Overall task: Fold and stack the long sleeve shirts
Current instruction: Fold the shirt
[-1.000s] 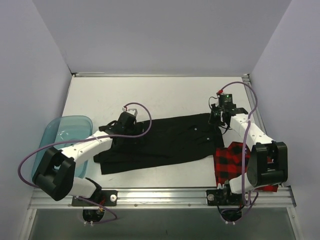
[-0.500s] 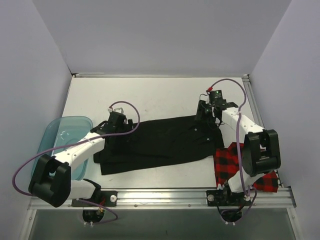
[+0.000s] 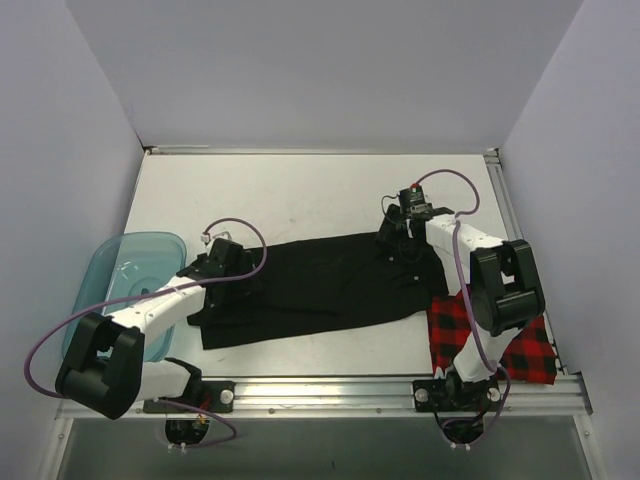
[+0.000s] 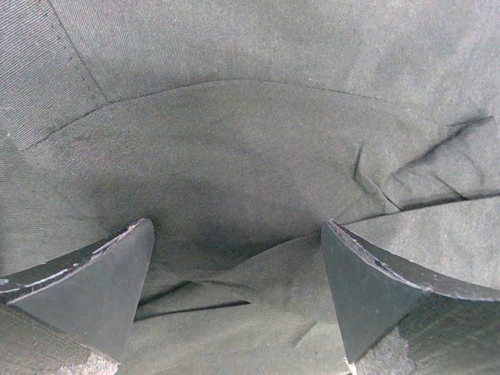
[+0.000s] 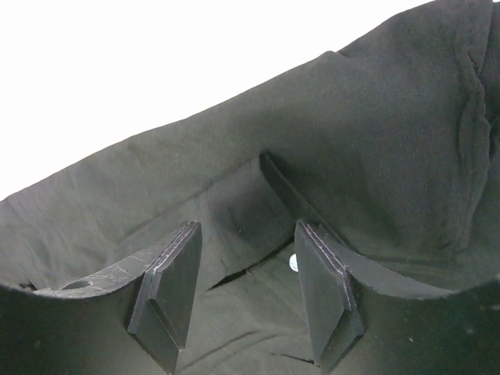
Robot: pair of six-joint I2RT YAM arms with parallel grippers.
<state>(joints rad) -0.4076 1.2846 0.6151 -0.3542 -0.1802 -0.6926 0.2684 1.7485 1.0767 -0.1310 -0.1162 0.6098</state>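
The left gripper (image 4: 236,234) and the right gripper (image 5: 246,238) hung unclenched, jaws apart, over the black shirt (image 3: 330,285), the right one near its white button (image 5: 293,263)

Robotics lab test cell. Bare white desk (image 3: 320,190) boxed in by plain pale lilac-grey wall panels (image 3: 320,70). Aluminium extrusion rail (image 3: 320,385) on the near edge carries a white-and-black left robot arm (image 3: 150,305) and a matching right robot arm (image 3: 470,250), both trailing purple cables (image 3: 50,335).

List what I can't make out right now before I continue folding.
- Red-check shirt: top view, right arm covers its middle.
- Black shirt left end: top view, under left arm.
- Tub: top view, near side behind left arm.
- Left wrist view: cloth fills frame, nothing else shows.
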